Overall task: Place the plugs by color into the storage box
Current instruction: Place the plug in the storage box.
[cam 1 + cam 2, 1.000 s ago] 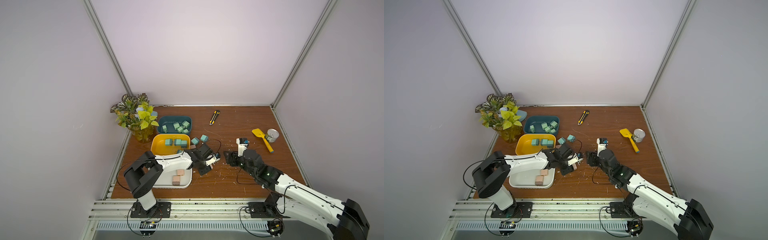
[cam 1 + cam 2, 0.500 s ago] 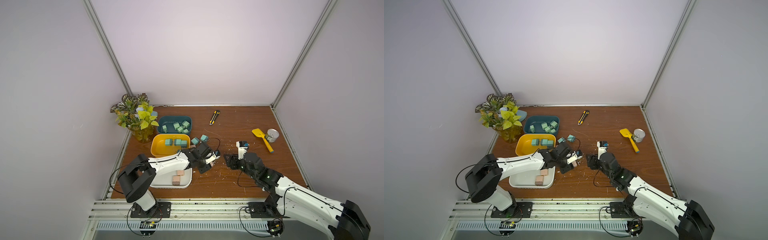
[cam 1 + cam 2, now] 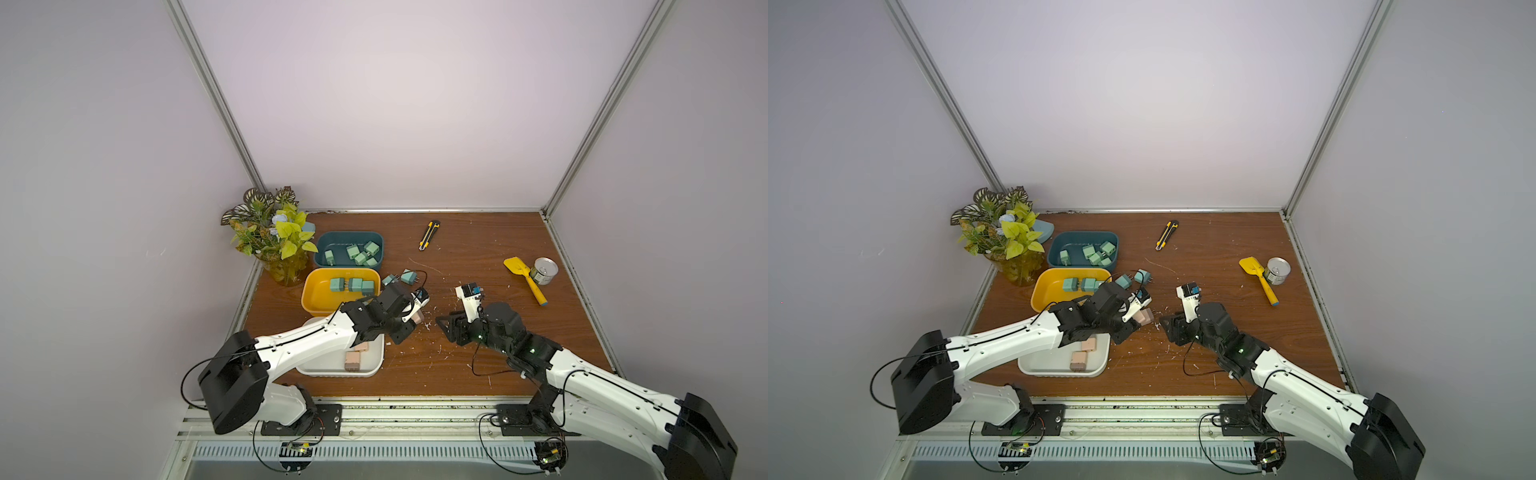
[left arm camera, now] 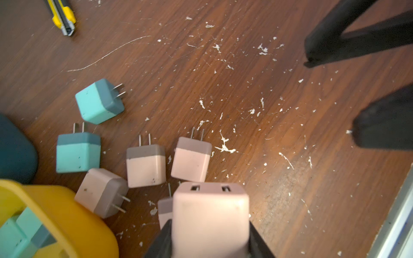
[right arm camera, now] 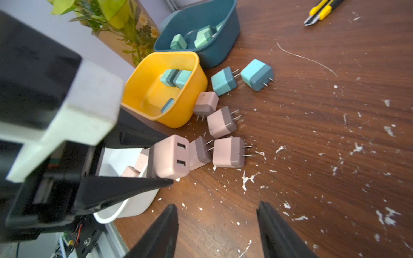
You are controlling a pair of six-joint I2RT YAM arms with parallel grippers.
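A pink plug (image 4: 210, 214) clamped in the left hand (image 5: 159, 164), near the middle of the tabletop's (image 3: 478, 249) front half, is best carried level over the white tray (image 3: 371, 357) before release; right hand (image 5: 218, 206) part-open, empty.

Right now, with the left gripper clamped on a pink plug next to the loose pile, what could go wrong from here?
1. The right gripper, jaws apart, hangs close to the left gripper; if both reach in together, the arms may collide.
2. The held pink plug is close beside another loose pink plug; carrying it to the white tray could knock that one aside.
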